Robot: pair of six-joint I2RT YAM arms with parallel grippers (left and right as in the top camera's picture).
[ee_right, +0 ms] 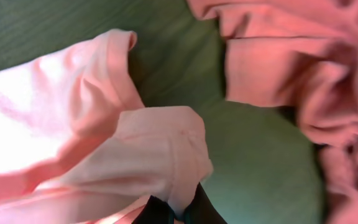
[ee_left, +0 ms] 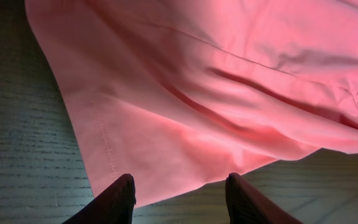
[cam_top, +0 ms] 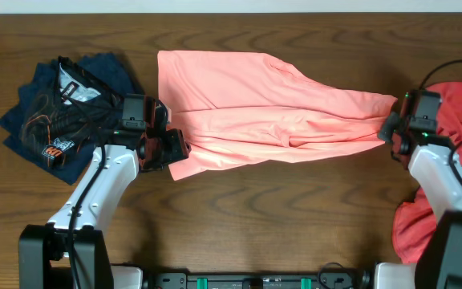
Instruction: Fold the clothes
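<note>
One salmon-pink T-shirt [cam_top: 271, 108] lies spread across the middle of the table [cam_top: 255, 233], wide and fairly flat at its 9 o'clock side and gathered into a narrow bunch at its 3 o'clock end. Long creases run along the cloth from the flat side toward the bunch.

The right gripper [cam_top: 391, 128] sits at the 3 o'clock end of the T-shirt. In the right wrist view, the right gripper [ee_right: 176, 213] is closed, with a fold of pale hemmed cloth pinched between its dark fingers [ee_right: 149, 213].

The left gripper [cam_top: 171, 152] sits at the 8 o'clock corner of the T-shirt. In the left wrist view, its fingers [ee_left: 122, 198] stand apart, and the stitched hem corner of the T-shirt [ee_left: 216, 93] reaches down between them. The jaws are spread and hold nothing.

A navy garment [cam_top: 62, 112] with orange and white print lies at the table's 9 o'clock edge, just beside the left arm. A coral-red shirt [cam_top: 455, 104] lies crumpled at the table's 3 to 4 o'clock edge, partly under the right arm.
</note>
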